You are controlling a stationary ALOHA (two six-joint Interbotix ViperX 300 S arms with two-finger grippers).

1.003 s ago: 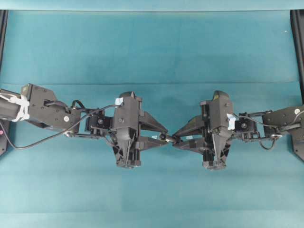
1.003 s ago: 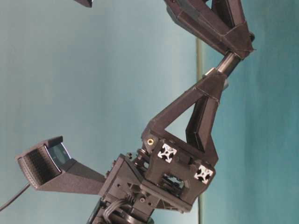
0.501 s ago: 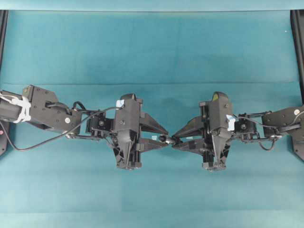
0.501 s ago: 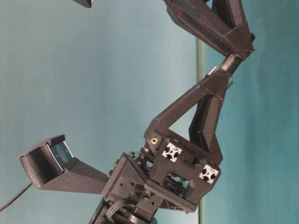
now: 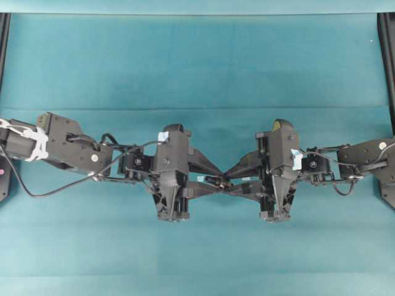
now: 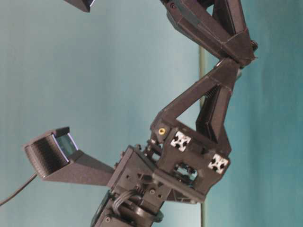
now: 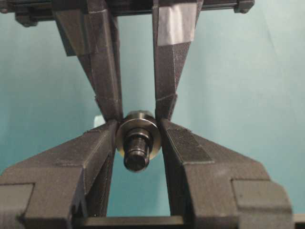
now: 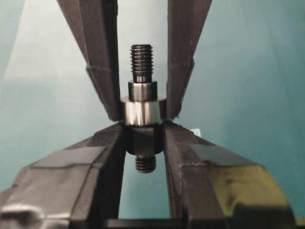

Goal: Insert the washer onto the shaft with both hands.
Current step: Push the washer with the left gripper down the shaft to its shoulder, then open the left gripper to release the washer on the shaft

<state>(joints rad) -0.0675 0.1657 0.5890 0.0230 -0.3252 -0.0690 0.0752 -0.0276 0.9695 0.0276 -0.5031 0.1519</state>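
**Claws met at frame centre, washer seated on shaft**

The bench (image 5: pixel 197 61) is covered in teal cloth across the whole overhead view. Two black arms enter from the left and right edges of that view at mid-height and meet at the centre.

The left claw (image 5: pixel 213 180) reaches in from the left of the overhead frame, and its fingertips overlap those of the right claw (image 5: pixel 223 181), which reaches in from the right. In the table-level view the two sets of fingers meet tip to tip in the upper right of the frame, one claw coming down from the top edge and the other rising from the lower centre.

The shaft (image 8: pixel 142 114) stands vertical in the centre of the right wrist view. Its threaded end points to the top of the frame, and a shorter threaded stub shows below. The right claw is closed on the shaft's thick dark lower section, fingers touching it on both sides.

The washer (image 7: pixel 138 135) sits around the shaft, in the centre of the left wrist view. The shaft's end projects through its hole toward the camera. The left claw is closed on the washer, one finger against each side of its rim. In the right wrist view the washer shows as a bright band across the shaft, directly above the right claw's fingertips.
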